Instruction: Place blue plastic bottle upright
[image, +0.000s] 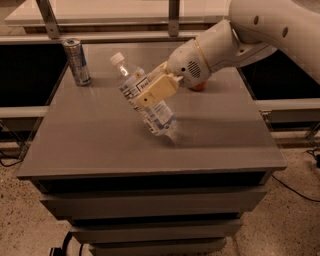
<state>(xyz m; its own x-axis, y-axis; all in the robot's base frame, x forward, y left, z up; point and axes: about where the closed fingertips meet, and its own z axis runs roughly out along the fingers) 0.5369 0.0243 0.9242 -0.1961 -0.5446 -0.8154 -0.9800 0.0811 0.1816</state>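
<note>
One blue plastic bottle, tilted, sits near the middle of the tabletop. One gripper, reaching in from two o'clock, is clamped around it. One slim silver-blue can stands at ten o'clock. One red object peeks out behind the wrist at one o'clock. There is one grey table and one white arm.

Arm from upper right, gripper mid-frame, fingers around blue plastic bottle.
</note>
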